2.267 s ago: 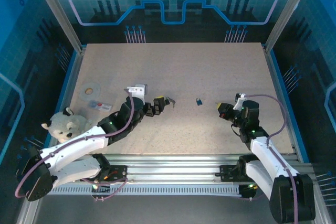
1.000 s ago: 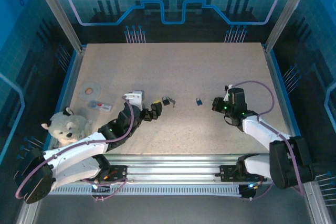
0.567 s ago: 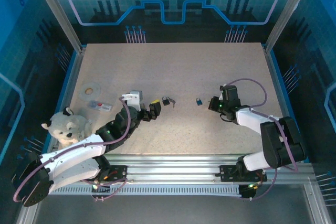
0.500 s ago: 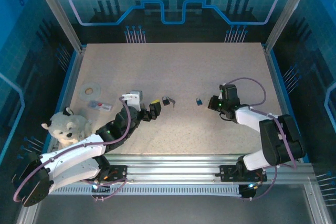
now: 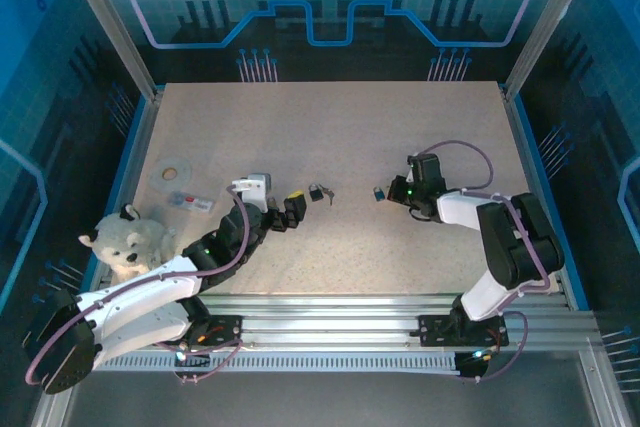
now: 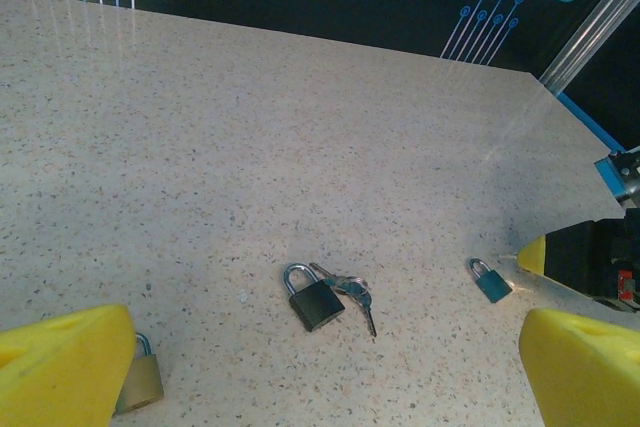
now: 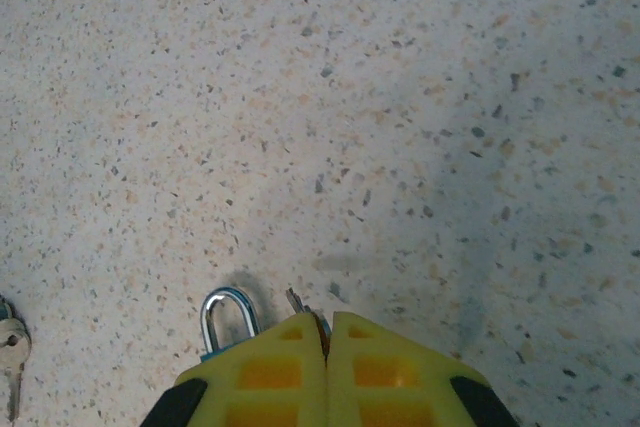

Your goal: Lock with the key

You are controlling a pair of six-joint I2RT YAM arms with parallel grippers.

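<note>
Having swung left, right jaws, closed, seemingly touch the blue padlock (image 5: 380, 193); left jaws gape empty.

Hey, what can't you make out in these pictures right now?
Blue padlock: in the right wrist view, the shut right fingers cover its body; the shackle shows.
Brass padlock: in the left wrist view, half behind a left finger.
Keys: in the top view, too small to count.

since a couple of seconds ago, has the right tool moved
Yes. The right tool has swung left, from well to the right of the small blue padlock to close beside it. The padlock itself has not shifted.
</note>
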